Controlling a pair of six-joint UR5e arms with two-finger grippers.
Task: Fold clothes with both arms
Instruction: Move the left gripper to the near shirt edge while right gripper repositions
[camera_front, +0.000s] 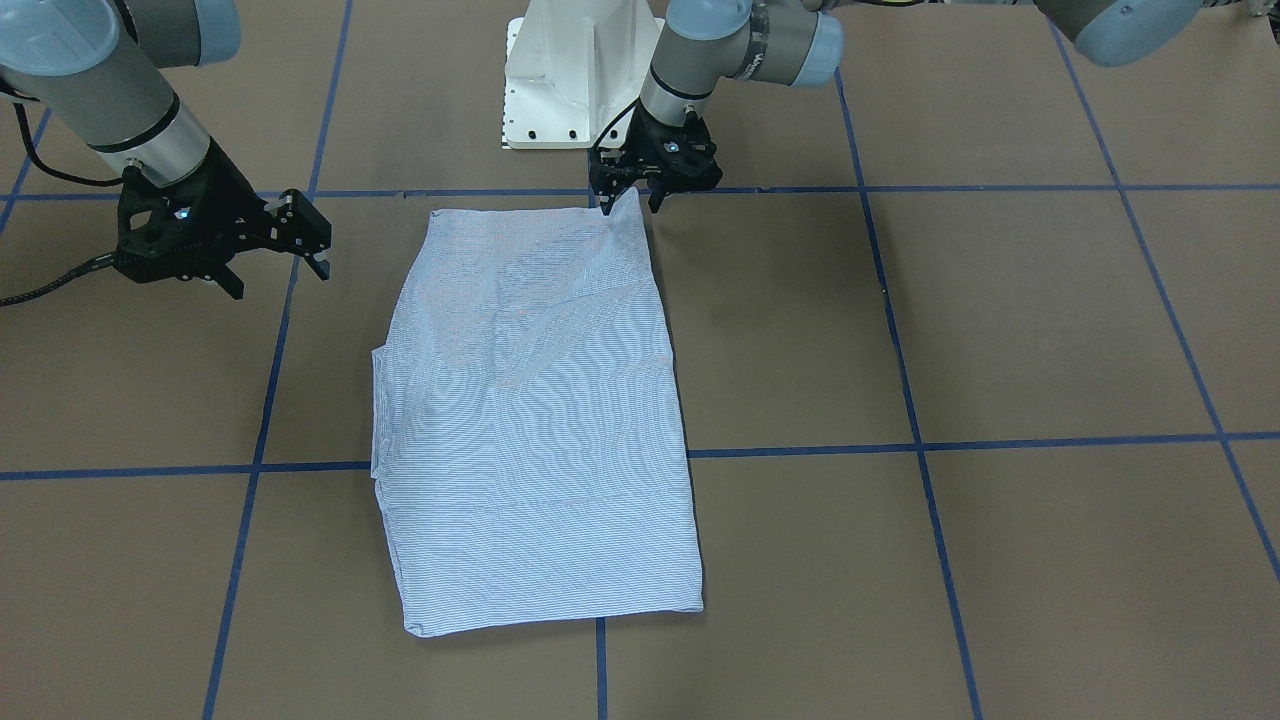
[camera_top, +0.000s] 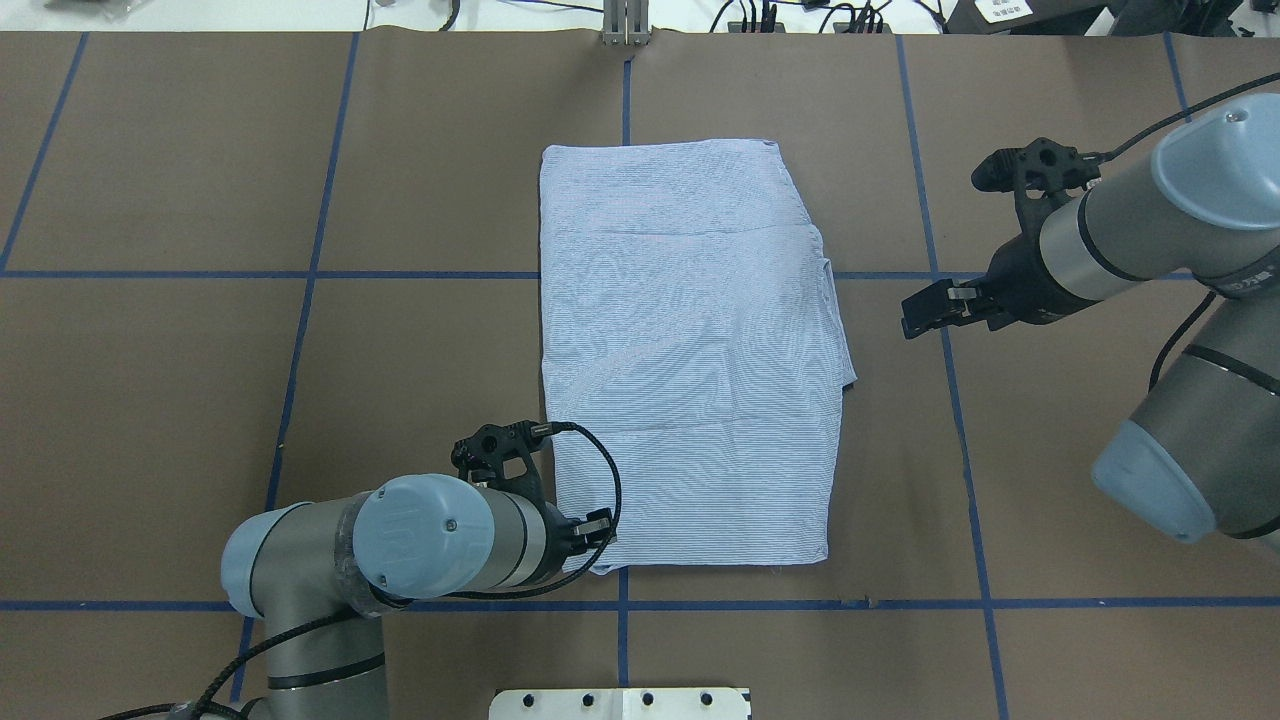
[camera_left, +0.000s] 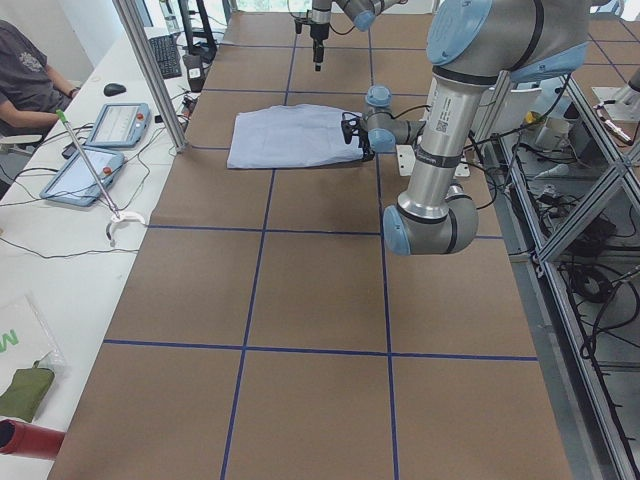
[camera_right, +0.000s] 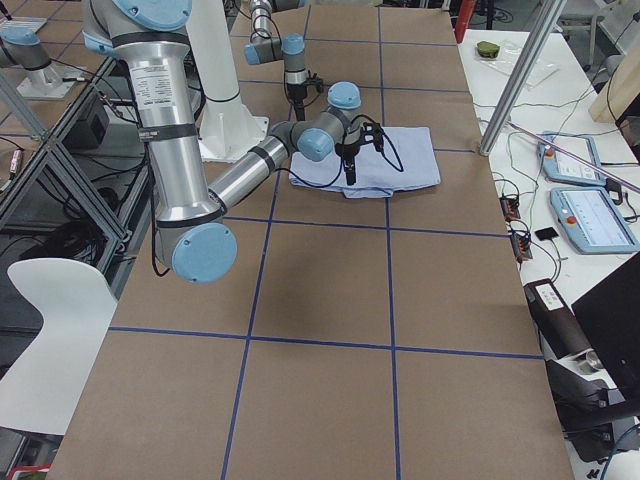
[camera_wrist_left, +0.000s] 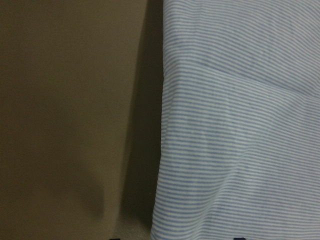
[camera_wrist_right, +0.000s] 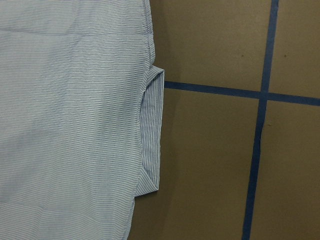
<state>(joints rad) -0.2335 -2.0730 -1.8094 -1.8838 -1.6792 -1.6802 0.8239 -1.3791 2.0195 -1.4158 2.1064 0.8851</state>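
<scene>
While the left gripper (camera_front: 630, 200) was closing on one corner of the thin light-blue and white striped shirt (camera_front: 530, 420), likely to start a fold, the right gripper (camera_front: 282, 275) hung with jaws spread, the shirt's side edge just beyond them on the brown table (camera_front: 1000, 330).

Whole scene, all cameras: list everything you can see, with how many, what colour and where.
shirt: one, light-blue and white striped, folded flat mid-table.
table: one, brown, blue tape grid.
pedestal base: one, white, at the table's robot-side edge.
tablets: two, blue-framed, on the side bench.
chair: one, white, beside the table.
person: one, dark top, seated at the bench.
left gripper: one, black, at the shirt's corner nearest the base.
right gripper: one, black, open, off the shirt's side edge.
</scene>
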